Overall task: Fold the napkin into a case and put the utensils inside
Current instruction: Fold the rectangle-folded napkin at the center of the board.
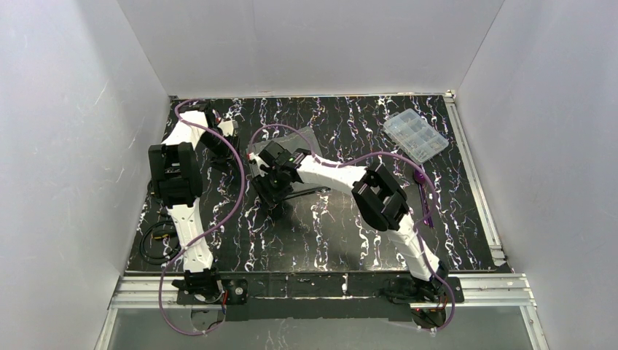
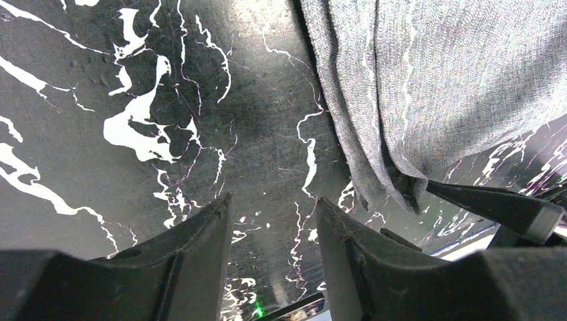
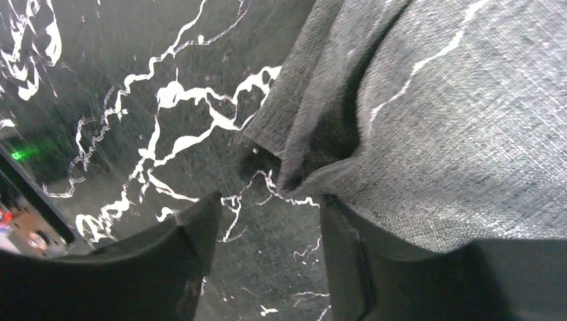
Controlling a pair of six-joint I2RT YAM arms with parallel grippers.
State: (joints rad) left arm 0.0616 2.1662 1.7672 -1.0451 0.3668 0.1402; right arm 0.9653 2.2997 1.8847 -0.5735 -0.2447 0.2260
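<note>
The dark grey napkin (image 1: 295, 138) lies bunched at the back middle of the table, mostly hidden by my right arm in the top view. In the right wrist view the napkin (image 3: 441, 114) lies beyond my right finger (image 3: 348, 261). The right gripper (image 3: 267, 221) is open, with bare table between its fingers. In the left wrist view my left gripper (image 2: 274, 214) is open and holds nothing, just left of the napkin's folded edge (image 2: 374, 114). The right gripper's fingertip (image 2: 501, 204) sits at the cloth's corner. The purple utensils (image 1: 426, 208) lie right of the right arm. No case shape shows.
A clear plastic compartment box (image 1: 415, 135) stands at the back right. Black cable coils (image 1: 157, 240) lie at the table's left edge. Purple cables loop over both arms. White walls close in the black marbled table (image 1: 328, 240) on three sides.
</note>
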